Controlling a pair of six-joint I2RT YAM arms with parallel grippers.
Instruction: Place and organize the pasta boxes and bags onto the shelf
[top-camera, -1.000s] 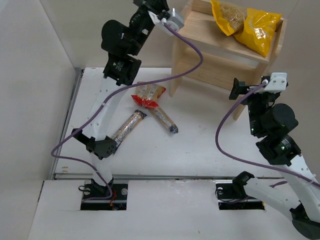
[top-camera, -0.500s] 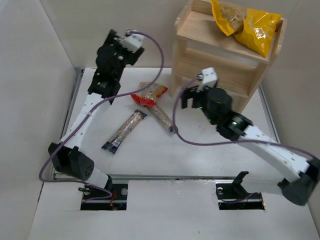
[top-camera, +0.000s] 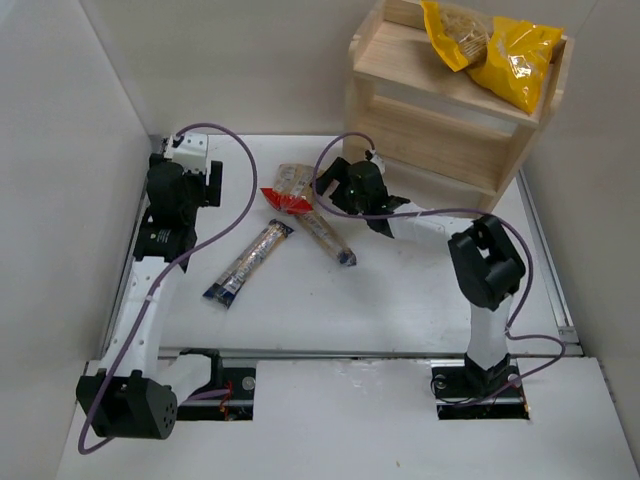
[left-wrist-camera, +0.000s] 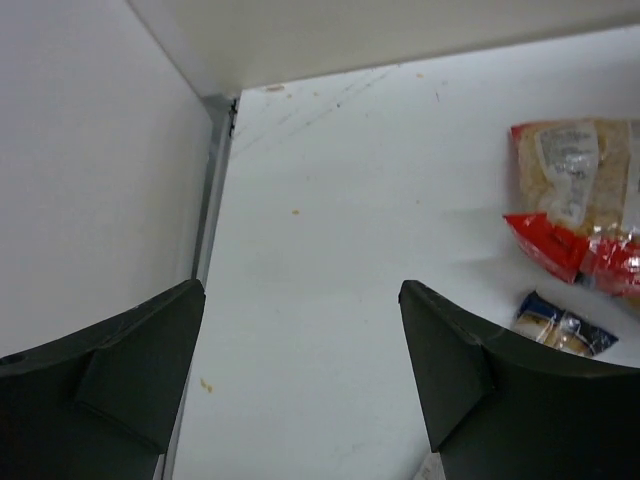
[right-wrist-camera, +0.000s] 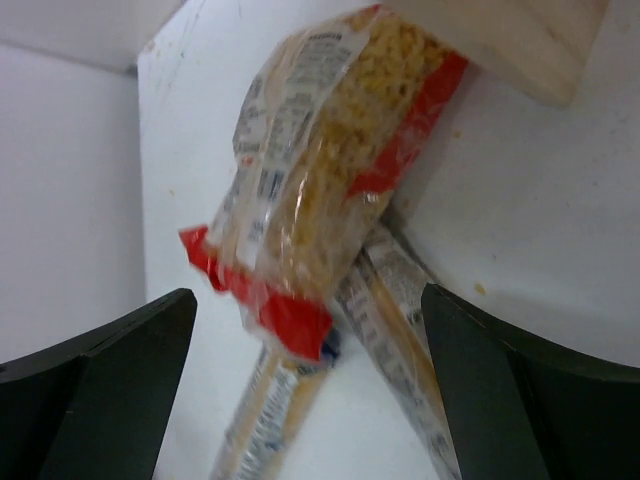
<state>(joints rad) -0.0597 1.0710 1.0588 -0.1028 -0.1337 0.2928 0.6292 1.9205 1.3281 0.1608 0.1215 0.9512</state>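
Note:
On the table lies the red bag (top-camera: 293, 190) with a clear window, its lower end over a dark-blue spaghetti pack (top-camera: 328, 238). A second spaghetti pack (top-camera: 248, 262) lies to its left. Two yellow bags (top-camera: 515, 60) sit on the top tier of the pale wooden shelf (top-camera: 440, 130). My right gripper (top-camera: 338, 180) is open just right of the red bag (right-wrist-camera: 320, 170), which fills the space ahead of the right gripper (right-wrist-camera: 308, 300) and is not held. My left gripper (top-camera: 195, 185) hangs open over bare table near the left wall. From the left gripper (left-wrist-camera: 300, 290), the red bag (left-wrist-camera: 575, 200) lies off to the right.
White walls (top-camera: 70, 150) close the table at left and back. A shelf leg (right-wrist-camera: 510, 30) stands right beside the red bag's far end. Purple cables (top-camera: 440, 215) loop from both wrists. The arm bases sit at the near edge.
My left arm came down from the shelf to the table's back left and its gripper opened. My right arm swung from the right side across to the red bag.

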